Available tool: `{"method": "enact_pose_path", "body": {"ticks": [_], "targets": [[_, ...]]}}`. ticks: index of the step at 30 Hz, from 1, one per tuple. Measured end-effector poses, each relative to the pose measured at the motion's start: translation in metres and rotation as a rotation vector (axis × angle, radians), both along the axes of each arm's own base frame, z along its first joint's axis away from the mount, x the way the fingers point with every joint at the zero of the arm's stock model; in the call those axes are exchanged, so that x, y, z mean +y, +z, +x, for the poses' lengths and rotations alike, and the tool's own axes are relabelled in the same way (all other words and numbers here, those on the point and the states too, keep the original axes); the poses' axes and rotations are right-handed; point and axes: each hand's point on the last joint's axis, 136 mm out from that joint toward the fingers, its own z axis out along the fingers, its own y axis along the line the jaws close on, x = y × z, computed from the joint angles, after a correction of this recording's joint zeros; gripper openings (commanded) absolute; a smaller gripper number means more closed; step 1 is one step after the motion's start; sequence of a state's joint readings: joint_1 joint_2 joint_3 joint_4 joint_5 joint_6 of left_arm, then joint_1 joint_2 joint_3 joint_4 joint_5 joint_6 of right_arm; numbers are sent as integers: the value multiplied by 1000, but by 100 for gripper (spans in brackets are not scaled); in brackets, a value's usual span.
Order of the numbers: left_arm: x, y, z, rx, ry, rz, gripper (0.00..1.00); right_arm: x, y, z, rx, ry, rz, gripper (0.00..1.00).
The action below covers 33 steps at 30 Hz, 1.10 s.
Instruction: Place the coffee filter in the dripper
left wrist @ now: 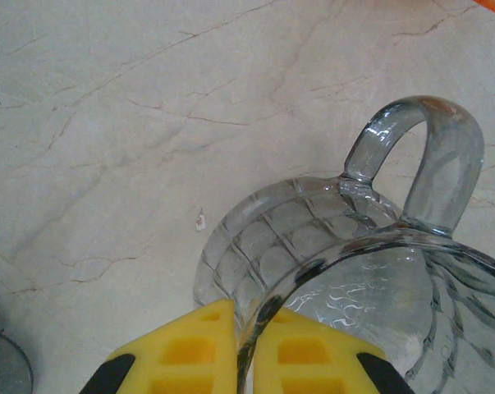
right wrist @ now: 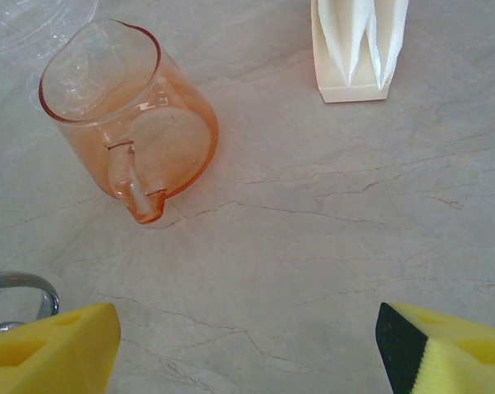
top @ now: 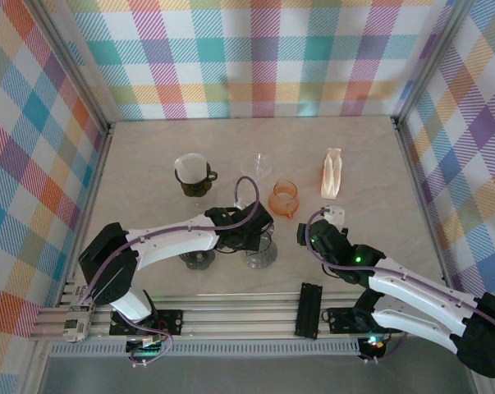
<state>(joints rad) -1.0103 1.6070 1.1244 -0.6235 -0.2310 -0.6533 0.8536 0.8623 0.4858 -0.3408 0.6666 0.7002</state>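
Glass dripper (left wrist: pixel 313 238), ribbed, rim pinched by left end effector (left wrist: pixel 245 332)

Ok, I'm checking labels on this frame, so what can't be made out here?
Left wrist view: the clear glass dripper, clamped at its rim by the left gripper, is cut off by the bottom and right edges.
Right wrist view: the filter stack is cut off by the top edge; count unclear.
Top view: the white thing in the dark mug is too small to identify.
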Motion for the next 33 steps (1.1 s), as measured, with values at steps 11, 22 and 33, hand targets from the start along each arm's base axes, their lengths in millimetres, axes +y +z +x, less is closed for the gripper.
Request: {"method": "enact_pose_path", "body": {"ticks": [11, 22, 33], "targets": [[-6, -2, -2, -9, -23, 4, 31, 4, -1, -1, 11, 10, 22, 84], [12, 74, -4, -160, 15, -183, 75, 49, 2, -4, 61, 219, 86, 83], [105, 177, -22, -448, 144, -336, 100, 200, 55, 7, 154, 664, 189, 80]]}}
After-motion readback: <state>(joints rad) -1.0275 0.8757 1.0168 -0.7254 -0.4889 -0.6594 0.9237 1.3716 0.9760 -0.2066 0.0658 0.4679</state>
